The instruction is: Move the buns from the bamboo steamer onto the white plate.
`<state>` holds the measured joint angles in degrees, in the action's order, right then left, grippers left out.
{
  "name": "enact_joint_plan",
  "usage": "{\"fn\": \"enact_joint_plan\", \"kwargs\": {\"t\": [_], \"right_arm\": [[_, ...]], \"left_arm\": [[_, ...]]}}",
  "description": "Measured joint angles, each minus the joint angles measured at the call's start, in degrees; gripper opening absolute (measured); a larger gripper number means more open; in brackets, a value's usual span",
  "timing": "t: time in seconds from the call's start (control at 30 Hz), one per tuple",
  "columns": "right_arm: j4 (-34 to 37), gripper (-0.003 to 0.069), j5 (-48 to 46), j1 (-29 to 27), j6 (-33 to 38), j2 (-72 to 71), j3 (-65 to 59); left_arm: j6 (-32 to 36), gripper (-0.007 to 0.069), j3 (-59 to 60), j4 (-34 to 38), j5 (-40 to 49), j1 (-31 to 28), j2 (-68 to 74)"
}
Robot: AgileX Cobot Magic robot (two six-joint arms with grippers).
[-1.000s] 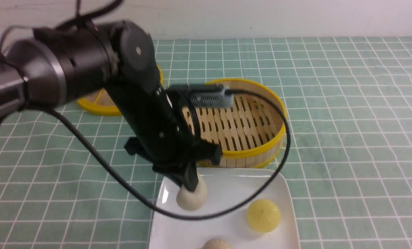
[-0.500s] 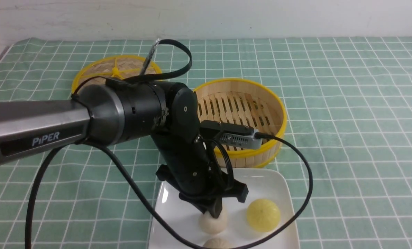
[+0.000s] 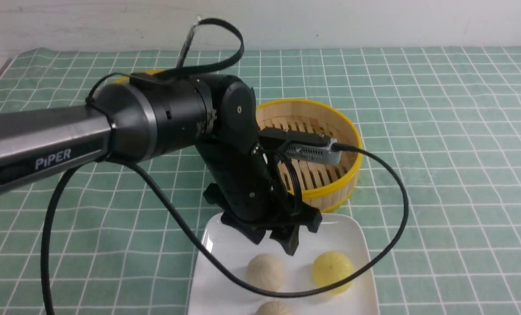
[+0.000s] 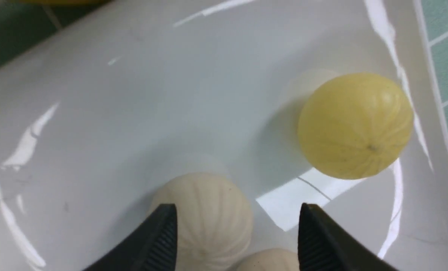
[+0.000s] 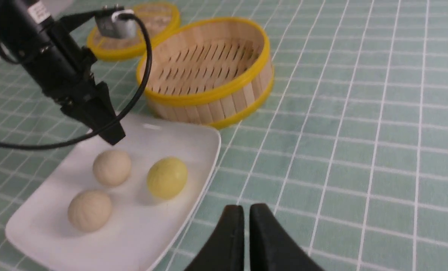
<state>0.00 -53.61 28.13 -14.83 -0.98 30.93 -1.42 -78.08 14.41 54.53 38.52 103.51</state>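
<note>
The cream-white bun (image 3: 266, 272) lies on the white plate (image 3: 356, 232), beside the pale yellow bun (image 3: 333, 271). My left gripper (image 3: 274, 243) hangs open just above the cream-white bun, touching nothing. In the left wrist view its fingers (image 4: 160, 233) stand wide, with the cream-white bun (image 4: 208, 214) below them and the yellow bun (image 4: 355, 124) farther off. The bamboo steamer (image 3: 343, 131) behind the plate shows only its slatted floor. My right gripper (image 5: 246, 210) is shut and holds nothing, above the cloth beside the plate (image 5: 193, 139).
A browner beige bun (image 3: 274, 308) sits at the plate's near edge. The flat woven lid (image 5: 148, 22) lies behind the steamer (image 5: 208, 94), mostly hidden by my left arm in the front view. A black cable (image 3: 391, 183) loops over the plate's right side. Green checked cloth covers the table.
My left gripper carried the cream-white bun toward the plate's middle, opened and rose a little. The bun now rests free on the plate. The right gripper has stayed shut.
</note>
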Motion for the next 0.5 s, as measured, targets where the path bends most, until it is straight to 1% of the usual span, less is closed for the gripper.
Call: {"fn": "enact_joint_plan", "kwargs": {"t": [0.03, 0.07, 0.1, 0.2, 0.23, 0.27, 0.3, 0.33, 0.37, 0.5], "right_arm": [[-0.5, 0.0044, 2.7, 0.0, -0.1, 0.0, -1.2], [-1.1, 0.0044, 8.3, 0.0, -0.2, 0.0, -3.3], [-1.2, 0.0044, 9.7, 0.0, -0.2, 0.0, -4.3], [-2.2, 0.0043, 21.2, 0.0, -0.2, 0.0, -9.3], [-2.3, 0.0042, 22.5, 0.0, -0.2, 0.0, -9.6], [-2.7, 0.0025, 26.8, 0.0, -0.2, 0.0, -11.5], [-2.7, 0.0022, 27.3, 0.0, -0.2, 0.0, -11.7], [-3.9, -0.0003, 32.0, 0.0, -0.2, 0.0, -13.0], [-4.6, -0.0011, 34.1, 0.0, -0.2, 0.0, -13.8], [-7.4, -0.0015, 37.8, 0.0, -0.2, 0.0, -14.9]], "left_arm": [[0.0, 0.0444, -1.5, -0.9, 1.0, 0.1, -0.2], [0.0, 0.0442, -2.9, -1.6, 1.8, 0.1, -0.5], [0.0, 0.0441, -3.5, -1.8, 2.1, 0.1, -0.6], [0.0, 0.0421, -5.7, -2.6, 3.3, 0.1, -0.6], [0.0, 0.0419, -5.8, -2.6, 3.3, 0.1, -0.6], [0.0, 0.0402, -6.0, -2.6, 3.6, 0.1, -0.6], [0.0, 0.0400, -6.0, -2.6, 3.6, 0.1, -0.6], [0.0, 0.0375, -6.1, -2.7, 3.7, 0.1, -0.6], [0.0, 0.0353, -6.1, -2.8, 3.7, 0.1, -0.6], [0.0, 0.0239, -6.1, -3.4, 3.8, 0.1, -0.6]]}}
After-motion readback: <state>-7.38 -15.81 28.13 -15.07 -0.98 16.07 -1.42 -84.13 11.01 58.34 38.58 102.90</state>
